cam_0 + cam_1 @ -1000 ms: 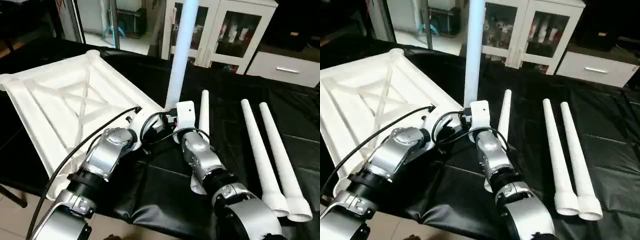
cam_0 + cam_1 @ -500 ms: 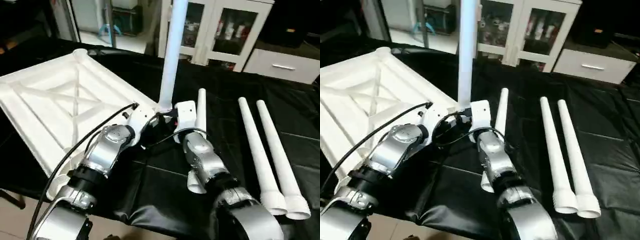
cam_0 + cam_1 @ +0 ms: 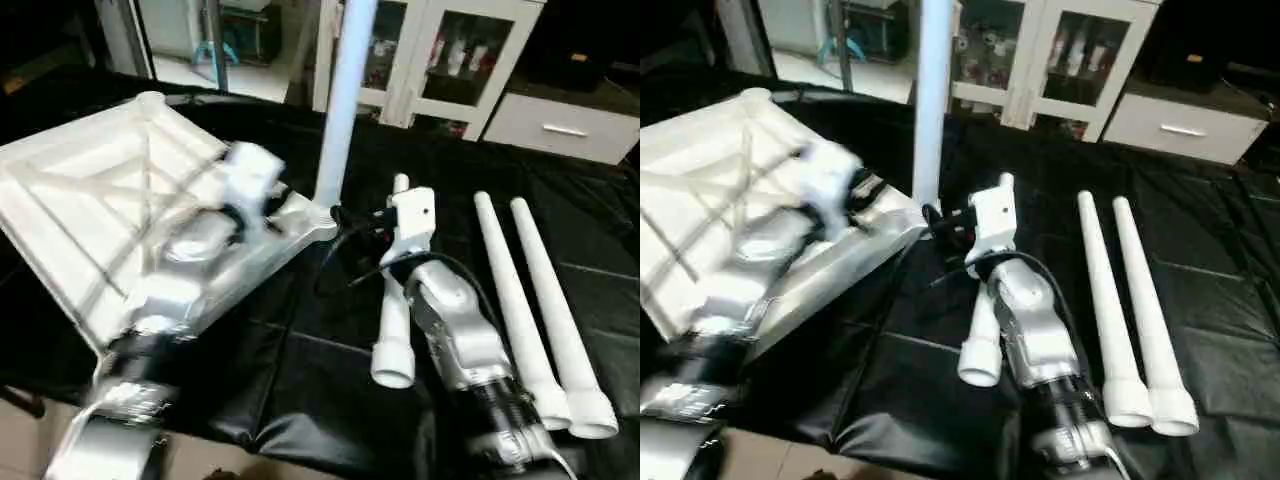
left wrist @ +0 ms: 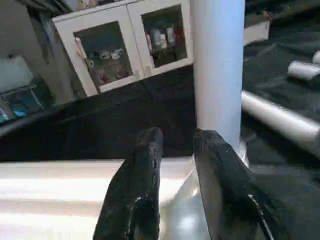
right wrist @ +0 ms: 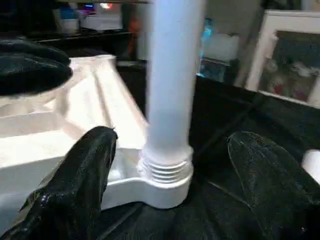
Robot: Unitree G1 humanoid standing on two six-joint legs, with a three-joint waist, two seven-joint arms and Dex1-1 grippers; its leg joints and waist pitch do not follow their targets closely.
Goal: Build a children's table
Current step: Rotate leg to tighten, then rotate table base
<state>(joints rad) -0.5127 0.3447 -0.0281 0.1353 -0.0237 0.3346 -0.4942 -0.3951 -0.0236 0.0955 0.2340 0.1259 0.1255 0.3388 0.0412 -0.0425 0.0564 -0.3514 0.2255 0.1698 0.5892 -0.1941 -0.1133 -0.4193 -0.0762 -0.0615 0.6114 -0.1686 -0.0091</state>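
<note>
room light even and moderate; the white tabletop (image 3: pixel 90 200) comes out bright, near blown out, against the dull black table (image 3: pixel 300 370) cover. left arm (image 3: pixel 190 260) heavily smeared by motion blur in both eye views; right arm (image 3: pixel 450 320) sharp. upright leg (image 5: pixel 172 75) soft in the right wrist view, background cabinet (image 4: pixel 125 45) hazy. soft sheen on the cover's folds.

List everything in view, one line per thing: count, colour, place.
tabletop: one, white, ribbed underside up, at the left on the work table.
upright leg: one, white, standing in the tabletop's near-right corner socket.
loose legs: three, white, lying on the cover at the right.
work table: one, black-covered, under everything.
cabinet: one, white, glass doors, behind.
left gripper: black fingers, beside the upright leg.
right gripper: black fingers, open either side of the leg's base.
</note>
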